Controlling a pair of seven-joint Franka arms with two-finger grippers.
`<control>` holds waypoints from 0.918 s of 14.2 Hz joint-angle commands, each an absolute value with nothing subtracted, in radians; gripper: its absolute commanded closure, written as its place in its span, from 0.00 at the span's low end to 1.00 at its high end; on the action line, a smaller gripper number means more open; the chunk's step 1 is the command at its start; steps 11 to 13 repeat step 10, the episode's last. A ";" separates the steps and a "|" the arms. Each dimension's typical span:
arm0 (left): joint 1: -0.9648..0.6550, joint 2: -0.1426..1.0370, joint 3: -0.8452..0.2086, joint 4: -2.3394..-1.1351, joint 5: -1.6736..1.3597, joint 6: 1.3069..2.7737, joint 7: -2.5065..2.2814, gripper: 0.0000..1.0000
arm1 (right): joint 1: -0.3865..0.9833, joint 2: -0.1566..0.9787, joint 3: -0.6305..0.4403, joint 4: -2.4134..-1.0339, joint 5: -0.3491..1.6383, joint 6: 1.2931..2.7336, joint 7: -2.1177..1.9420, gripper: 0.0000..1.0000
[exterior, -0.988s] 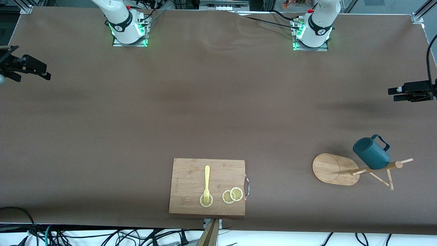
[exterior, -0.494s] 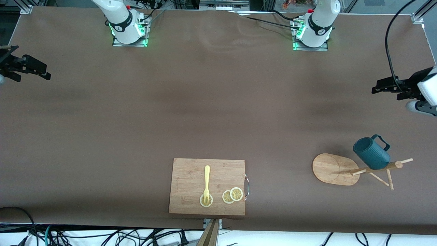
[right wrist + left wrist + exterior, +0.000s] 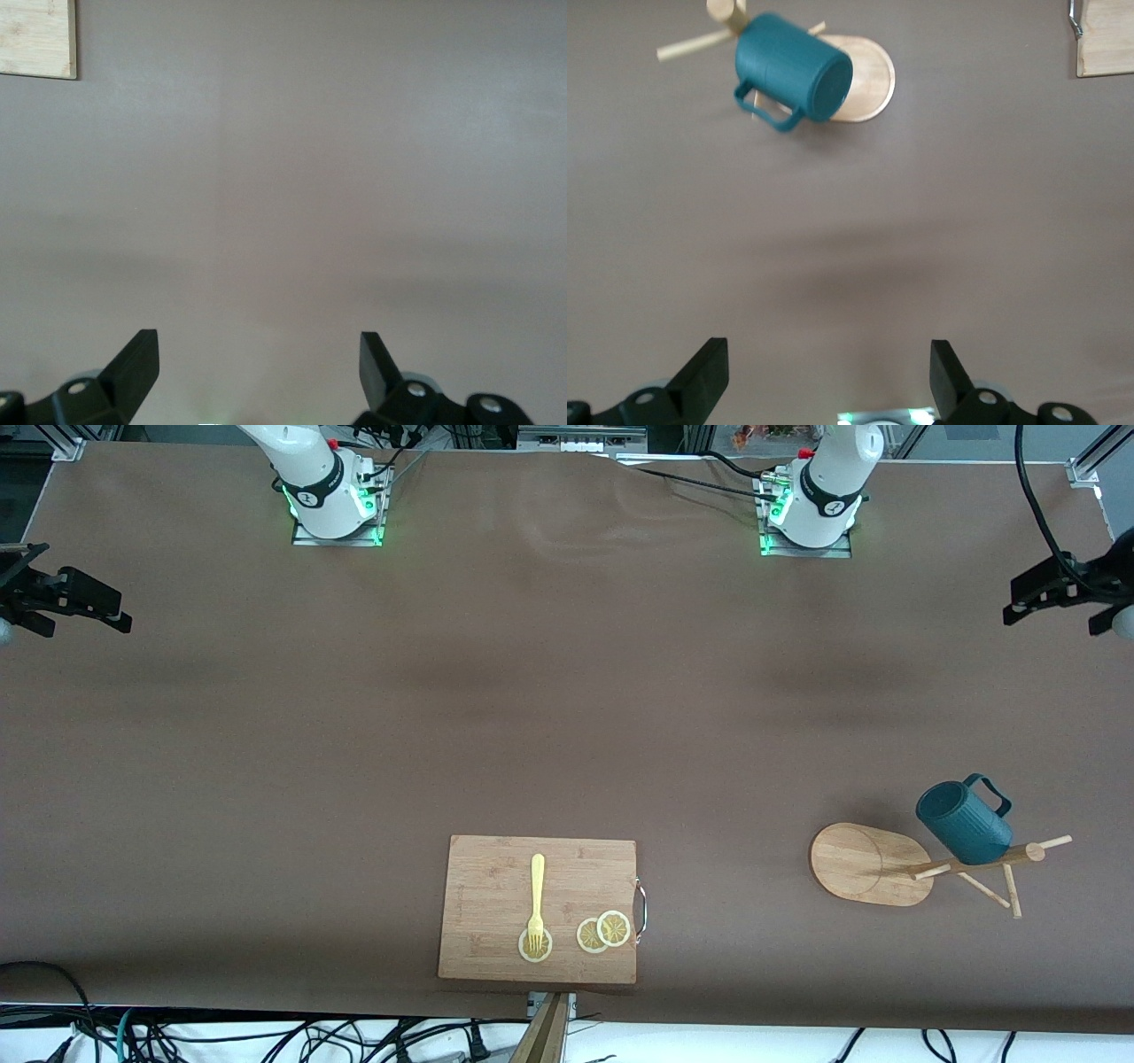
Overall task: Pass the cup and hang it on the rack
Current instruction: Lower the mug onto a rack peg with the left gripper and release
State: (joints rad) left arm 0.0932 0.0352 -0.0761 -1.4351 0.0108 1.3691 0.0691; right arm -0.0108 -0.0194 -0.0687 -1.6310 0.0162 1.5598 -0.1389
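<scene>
The dark teal ribbed cup (image 3: 964, 823) hangs on a peg of the light wooden rack (image 3: 871, 864), which stands near the left arm's end of the table. In the left wrist view the cup (image 3: 793, 71) hangs tilted, mouth sideways and handle out, in front of the rack's oval base (image 3: 873, 84). My left gripper (image 3: 1014, 600) is open and empty, in the air over bare table at the left arm's end, well apart from the rack; its own view shows it too (image 3: 828, 354). My right gripper (image 3: 89, 607) waits open and empty over the table's right arm end (image 3: 259, 345).
A rectangular wooden cutting board (image 3: 496, 868) lies near the front edge at mid-table, with a yellow fork (image 3: 536, 895) and lemon slices (image 3: 604, 931) on it. Its corner shows in both wrist views (image 3: 1107, 40) (image 3: 35, 35). A brown cloth covers the table.
My left gripper has swung away from the rack toward the robots' side of the table, staying open. The cup stays on the rack. The right arm has not moved.
</scene>
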 commanded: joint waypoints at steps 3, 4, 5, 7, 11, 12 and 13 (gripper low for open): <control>0.071 0.064 -0.086 -1.439 0.005 1.347 -0.045 0.00 | -0.023 -0.014 -0.063 -1.612 0.020 1.545 -0.155 0.00; 0.071 0.074 -0.090 -1.434 -0.008 1.345 -0.044 0.00 | -0.023 -0.012 -0.064 -1.612 0.020 1.545 -0.155 0.00; 0.071 0.075 -0.091 -1.433 -0.023 1.344 -0.044 0.00 | -0.023 -0.012 -0.063 -1.612 0.020 1.545 -0.155 0.00; 0.068 0.075 -0.092 -1.431 -0.031 1.342 -0.046 0.00 | -0.023 -0.014 -0.063 -1.612 0.020 1.545 -0.153 0.00; 0.061 0.077 -0.092 -1.430 -0.031 1.342 -0.048 0.00 | -0.025 -0.012 -0.064 -1.612 0.020 1.545 -0.153 0.00; 0.061 0.077 -0.092 -1.430 -0.031 1.342 -0.048 0.00 | -0.025 -0.012 -0.064 -1.612 0.020 1.545 -0.153 0.00; 0.061 0.077 -0.092 -1.430 -0.031 1.342 -0.048 0.00 | -0.025 -0.012 -0.064 -1.612 0.020 1.545 -0.153 0.00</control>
